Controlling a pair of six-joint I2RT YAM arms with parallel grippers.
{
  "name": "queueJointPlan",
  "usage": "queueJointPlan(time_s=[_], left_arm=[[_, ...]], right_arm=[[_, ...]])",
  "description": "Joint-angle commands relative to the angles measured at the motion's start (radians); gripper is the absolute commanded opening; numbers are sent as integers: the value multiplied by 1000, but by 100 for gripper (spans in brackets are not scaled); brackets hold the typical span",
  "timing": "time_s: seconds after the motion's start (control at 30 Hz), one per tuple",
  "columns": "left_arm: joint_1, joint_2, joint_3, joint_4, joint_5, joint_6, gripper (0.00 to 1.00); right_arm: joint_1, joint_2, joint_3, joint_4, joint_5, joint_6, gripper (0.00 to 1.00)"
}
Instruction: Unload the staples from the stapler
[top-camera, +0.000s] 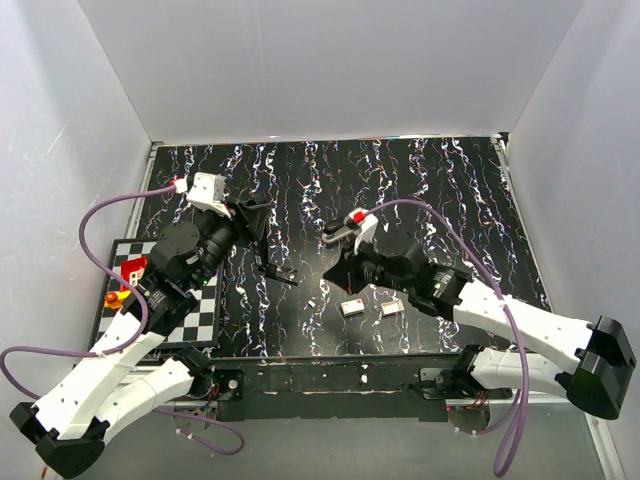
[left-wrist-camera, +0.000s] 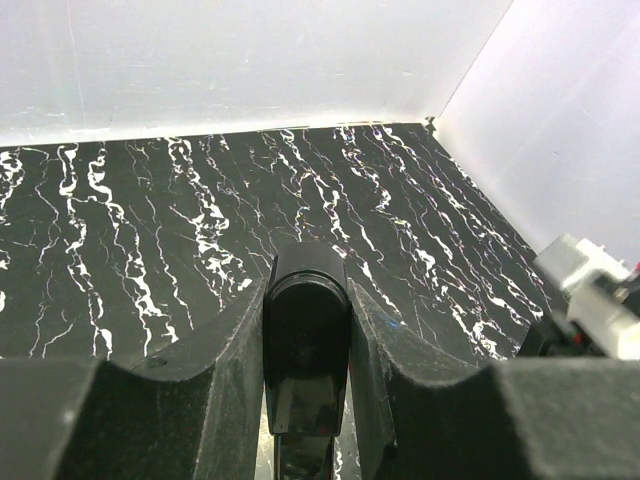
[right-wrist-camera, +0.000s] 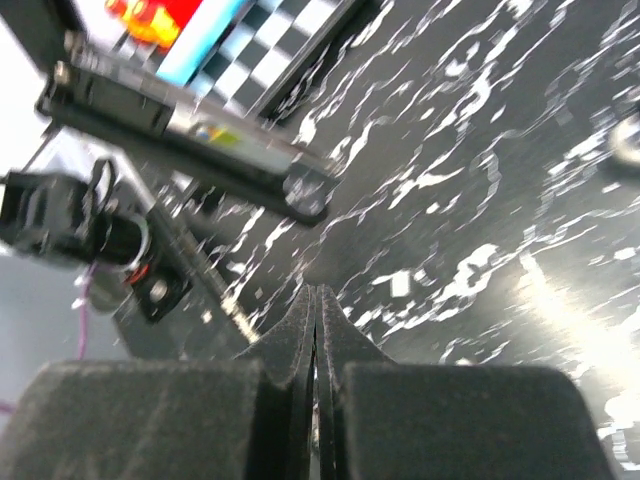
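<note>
- The left gripper (top-camera: 258, 240) was clamped on the stapler (top-camera: 280, 272). Its two fingers pressed the sides of the dark body, with only the width of the stapler between them.
- In the left wrist view the stapler's glossy black rounded end (left-wrist-camera: 307, 345) sat wedged between the gripper's (left-wrist-camera: 308, 288) fingers, pointing out over the desk (left-wrist-camera: 150, 220).
- From above, the stapler was over the left-centre of the black, white-veined desk (top-camera: 420, 180), jutting out from the left gripper toward the right arm. It was held clear of the surface.
- The right gripper (top-camera: 335, 234) was empty, with its fingers pressed flat together. It sat near the stapler but apart from it, at the middle of the desk.
- The right wrist view showed those fingers (right-wrist-camera: 300, 335) meeting in a thin seam. Beyond them was the stapler (right-wrist-camera: 190, 135), a long dark bar with a silver strip.
- Two small pale blocks (top-camera: 352, 306) (top-camera: 392, 306) lay side by side near the front edge, just beside the right arm.
- A checkered board (top-camera: 185, 315) lay at the desk's left edge under the left arm.
</note>
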Motion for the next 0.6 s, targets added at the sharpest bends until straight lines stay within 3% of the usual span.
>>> queueJointPlan(time_s=[0.0,0.37,0.57], left_arm=[[-3,-16,48,65,24,-24,0],[-2,-6,60,58,70,-70,0],[-2,-11,85,12,112,-109,0]], right_arm=[[65,12,-56,59,-117,103,1],[154,196,-37,204,-91,194,1],[155,248,37,188,12,191,1]])
